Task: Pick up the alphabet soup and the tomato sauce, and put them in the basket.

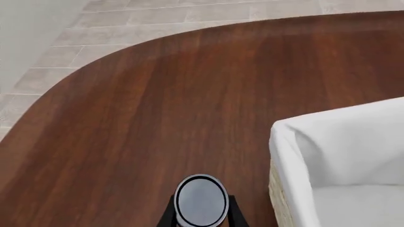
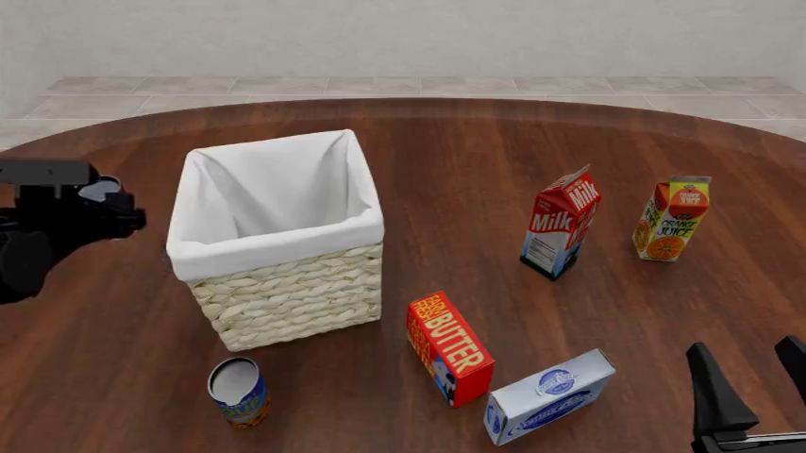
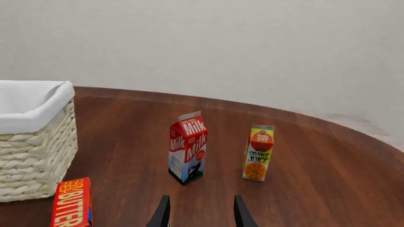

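Left jaws [image 1: 200, 218]: gripping upright sauce [image 1: 200, 200].
Basket [image 2: 259, 253]: sitting just beside, toward the right arm.
Right jaws [image 3: 199, 211]: gaping wide, holding nothing.

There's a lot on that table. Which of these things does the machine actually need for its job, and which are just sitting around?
Needed for the job:
- alphabet soup, standing in front of the basket
- tomato sauce, a can held in the left tool
- basket

Just sitting around:
- milk carton
- orange juice carton
- butter box
- blue-and-white box
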You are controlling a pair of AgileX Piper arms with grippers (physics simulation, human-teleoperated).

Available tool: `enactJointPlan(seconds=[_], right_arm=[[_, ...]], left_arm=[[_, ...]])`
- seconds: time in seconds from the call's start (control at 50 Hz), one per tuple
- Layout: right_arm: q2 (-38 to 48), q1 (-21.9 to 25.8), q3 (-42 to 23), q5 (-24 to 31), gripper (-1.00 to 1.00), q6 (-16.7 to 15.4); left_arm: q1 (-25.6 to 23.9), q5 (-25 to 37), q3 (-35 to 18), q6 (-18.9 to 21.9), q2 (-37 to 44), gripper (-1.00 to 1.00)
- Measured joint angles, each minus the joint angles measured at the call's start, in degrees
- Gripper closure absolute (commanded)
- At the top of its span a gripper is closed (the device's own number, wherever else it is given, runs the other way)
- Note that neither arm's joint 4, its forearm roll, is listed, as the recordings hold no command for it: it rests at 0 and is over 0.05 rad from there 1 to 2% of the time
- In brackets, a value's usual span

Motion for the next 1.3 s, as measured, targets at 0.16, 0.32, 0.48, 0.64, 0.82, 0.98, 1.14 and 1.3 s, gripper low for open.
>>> enactJointPlan(seconds=[0.16,0.32,0.48,0.64,0.82,0.98,1.14,1.3], right_arm=[[0.0,0.07,-0.01,-0.01,-1.0,-0.07],[0.0,0.06,-0.01,0.0,-1.0,-0.11],[0.0,0.15,-0.02,-0.01,-1.0,-0.19],[0.01,0.17,-0.01,-0.03,-1.0,-0.21],[0.01,0.23,-0.01,-0.05,-1.0,-0.26],[0.0,0.29,-0.01,-0.06,-1.0,-0.3],[0.0,0.28,0.0,-0.05,-1.0,-0.3],[0.0,0.22,0.0,0.01,-1.0,-0.2]], left_arm=[[-0.5,2.53,-1.57,0.12,-2.2,1.0],[-1.45,5.6,-3.17,0.23,-4.78,1.0],[-2.15,8.61,-4.6,0.5,-7.23,1.0],[-3.07,11.46,-5.66,0.62,-9.46,1.0],[-4.07,14.37,-7.12,0.77,-11.32,1.0],[-4.9,16.61,-8.7,0.95,-12.54,1.0],[-5.63,18.61,-10.49,1.27,-13.47,1.0],[-6.51,20.89,-12.99,1.92,-13.98,1.0]])
